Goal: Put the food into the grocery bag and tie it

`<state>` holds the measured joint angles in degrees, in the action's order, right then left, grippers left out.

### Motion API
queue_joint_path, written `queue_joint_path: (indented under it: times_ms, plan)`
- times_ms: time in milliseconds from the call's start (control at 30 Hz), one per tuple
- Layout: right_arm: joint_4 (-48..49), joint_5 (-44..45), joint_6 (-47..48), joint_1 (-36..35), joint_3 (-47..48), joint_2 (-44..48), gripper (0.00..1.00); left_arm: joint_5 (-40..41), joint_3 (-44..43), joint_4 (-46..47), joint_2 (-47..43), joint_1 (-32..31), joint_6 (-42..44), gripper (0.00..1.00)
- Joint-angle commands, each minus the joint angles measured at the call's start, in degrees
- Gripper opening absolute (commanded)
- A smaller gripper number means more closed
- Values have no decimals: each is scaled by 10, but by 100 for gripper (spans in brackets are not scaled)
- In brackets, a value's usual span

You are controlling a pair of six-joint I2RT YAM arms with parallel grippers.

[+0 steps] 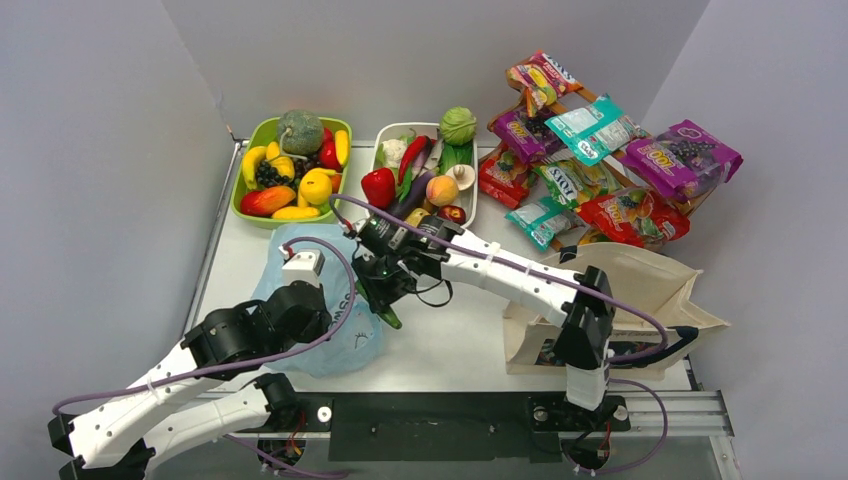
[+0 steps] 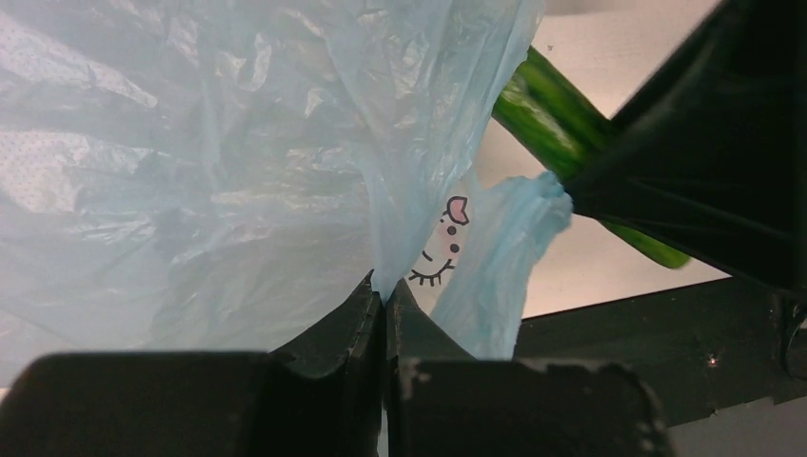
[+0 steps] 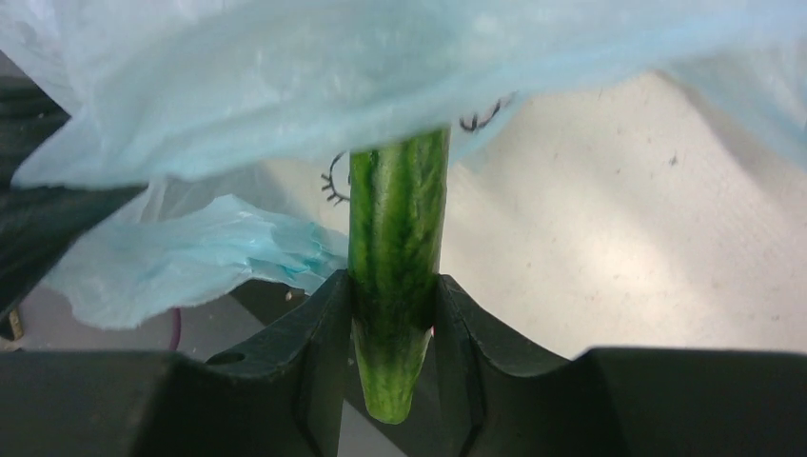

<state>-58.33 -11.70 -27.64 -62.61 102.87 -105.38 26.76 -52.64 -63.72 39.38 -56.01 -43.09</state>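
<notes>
Two holds: the left gripper (image 2: 385, 305) is pinched tight on the flimsy, slippery grocery bag (image 2: 190, 171) film. The right gripper (image 3: 392, 319) clamps the stiff, smooth, probably light toy cucumber (image 3: 395, 228) near its end.

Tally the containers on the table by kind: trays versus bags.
Trays: 2 (green tray, white tray)
Bags: 2 (light-blue plastic bag, beige tote)
Total: 4
</notes>
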Motion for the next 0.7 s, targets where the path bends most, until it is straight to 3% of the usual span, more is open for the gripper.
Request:
queue_joint_path:
  times_ms: [0, 467, 667]
  plan:
    - [30, 33, 37, 4, 54, -22, 0, 5, 1, 25, -12, 4, 3, 0]
    - [232, 148, 178, 3, -55, -21, 0, 4, 2, 28, -31, 4, 5, 0]
    - [292, 162, 188, 7, -66, -33, 0, 4, 2, 28, -32, 4, 4, 0]
